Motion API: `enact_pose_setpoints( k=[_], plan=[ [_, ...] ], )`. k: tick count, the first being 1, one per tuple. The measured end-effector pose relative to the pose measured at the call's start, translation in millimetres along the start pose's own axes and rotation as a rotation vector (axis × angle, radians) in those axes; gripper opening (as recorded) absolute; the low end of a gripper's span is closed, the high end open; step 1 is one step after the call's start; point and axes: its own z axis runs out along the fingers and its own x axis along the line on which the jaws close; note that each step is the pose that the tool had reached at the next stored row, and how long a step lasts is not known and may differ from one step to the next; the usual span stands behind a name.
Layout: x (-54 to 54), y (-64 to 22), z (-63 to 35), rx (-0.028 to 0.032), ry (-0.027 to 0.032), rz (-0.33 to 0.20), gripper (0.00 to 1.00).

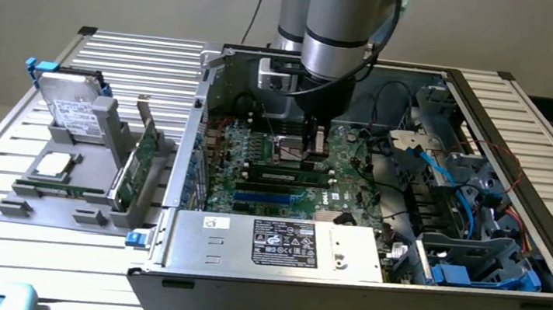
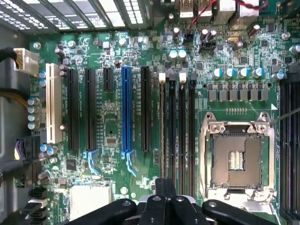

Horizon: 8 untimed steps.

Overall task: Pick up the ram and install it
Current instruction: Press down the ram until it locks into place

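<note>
gripper over the board

the gripper [image 1: 311, 150] hangs inside the open case [image 1: 510, 303], fingers closed together with nothing between them. the ram [image 1: 289, 178] sits in a slot on the motherboard [image 2: 112, 136], just below the gripper.

No words or numbers but the DELL name on the green board could be read for sure. A black label [image 1: 285, 243] with white print and small round signs sat on the grey metal box [image 1: 348, 259] at the front of the computer case. The print was too small to read. A small white sticker [image 1: 215, 222] sat beside it on the same box. The hard drive [image 1: 58, 89] in the grey stand [image 1: 52, 206] had a white label [image 1: 77, 113] with tiny print, also too small to read. The green board [image 2: 110, 117] had tiny white marks by its parts, too small to read as well.
</note>
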Motion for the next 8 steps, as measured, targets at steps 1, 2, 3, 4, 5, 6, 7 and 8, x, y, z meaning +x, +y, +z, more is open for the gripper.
enact_pose_setpoints(
  k=[1, 2, 3, 4, 5, 6, 7, 8],
  plan=[
    [0.1, 2.8, -0.1, 0.0001, -0.0001, 0.0, 0.11],
    [0.1, 5.6, -0.2, 0.0, -0.0001, 0.0, 0.11],
    [0.2, 8.4, -0.3, 0.0, 0.0001, 0.0, 0.11],
    [0.3, 11.2, -0.3, 0.0, 0.0002, 0.0, 0.11],
    [0.4, 13.9, -0.4, -0.0001, 0.0002, 0.0, 0.11],
    [0.5, 17.0, -0.4, 0.0, 0.0001, 0.0, 0.11],
    [0.6, 20.2, -0.4, 0.0, 0.0, 0.0, 0.11],
    [0.7, 23.6, -0.4, 0.0, 0.0001, 0.0, 0.11]
  ],
)
